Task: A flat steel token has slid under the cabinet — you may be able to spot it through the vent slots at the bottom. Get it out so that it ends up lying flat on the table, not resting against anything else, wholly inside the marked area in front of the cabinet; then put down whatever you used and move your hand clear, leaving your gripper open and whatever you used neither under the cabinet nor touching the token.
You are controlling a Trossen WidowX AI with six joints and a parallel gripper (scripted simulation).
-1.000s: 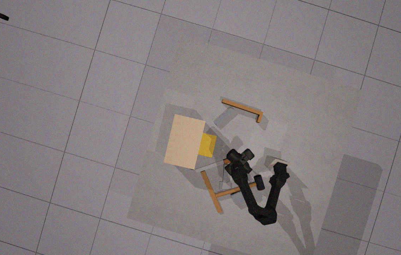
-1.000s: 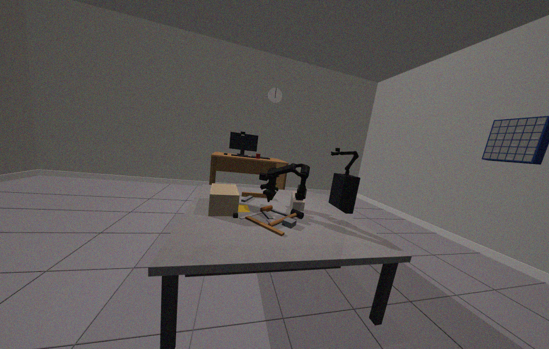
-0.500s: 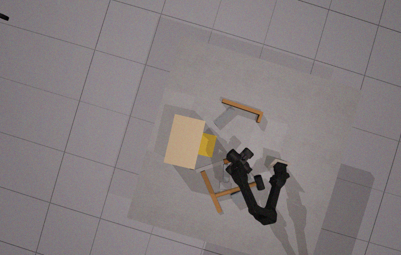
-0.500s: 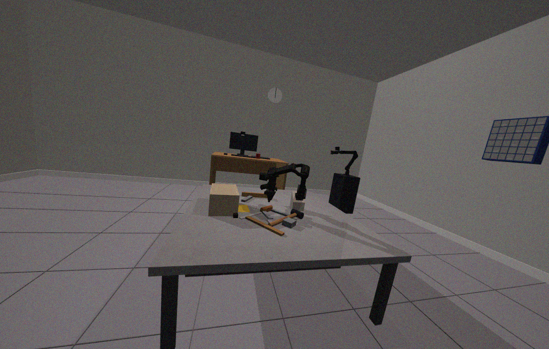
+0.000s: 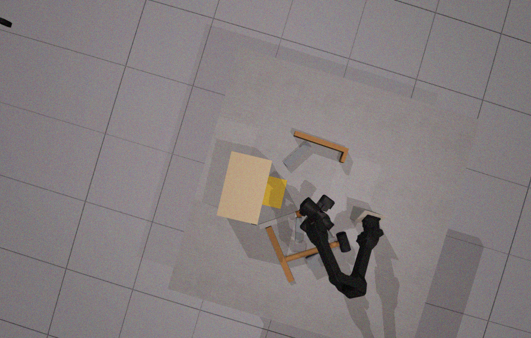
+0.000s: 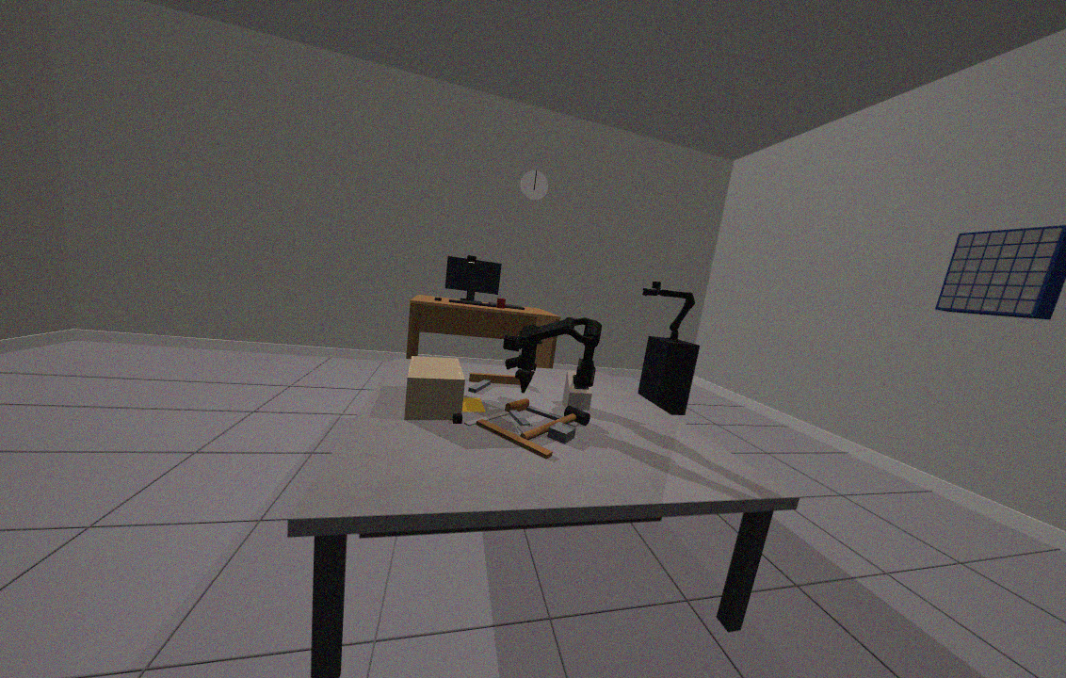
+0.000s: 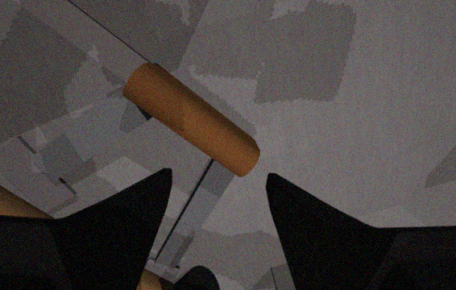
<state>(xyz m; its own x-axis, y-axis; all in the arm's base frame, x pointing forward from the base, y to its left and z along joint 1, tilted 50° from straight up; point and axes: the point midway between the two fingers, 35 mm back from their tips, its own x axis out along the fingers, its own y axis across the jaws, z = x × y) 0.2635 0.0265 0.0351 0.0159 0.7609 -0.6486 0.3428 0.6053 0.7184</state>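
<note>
The pale cabinet (image 5: 244,187) (image 6: 434,395) stands on the table, with the yellow marked area (image 5: 275,198) (image 6: 473,405) at its front. The steel token is not visible in any view. A tool lies on the table; its short orange handle (image 5: 299,213) (image 6: 517,404) (image 7: 192,121) joins a long thin grey blade (image 5: 277,219) that reaches towards the cabinet's near front corner. My gripper (image 6: 524,389) (image 7: 220,177) is open and empty above that handle. In the wrist view the handle lies just beyond the fingertips, slanted across the gap. The arm hides the fingertips in the top view.
A mallet (image 5: 343,241) (image 6: 576,415) and a wooden stick (image 5: 280,254) (image 6: 513,438) lie on the handle's near side. A grey strip (image 5: 298,229) (image 6: 517,416) lies close to the handle. An L-shaped wooden bar (image 5: 320,141) and a grey flat piece (image 5: 296,155) lie across the table.
</note>
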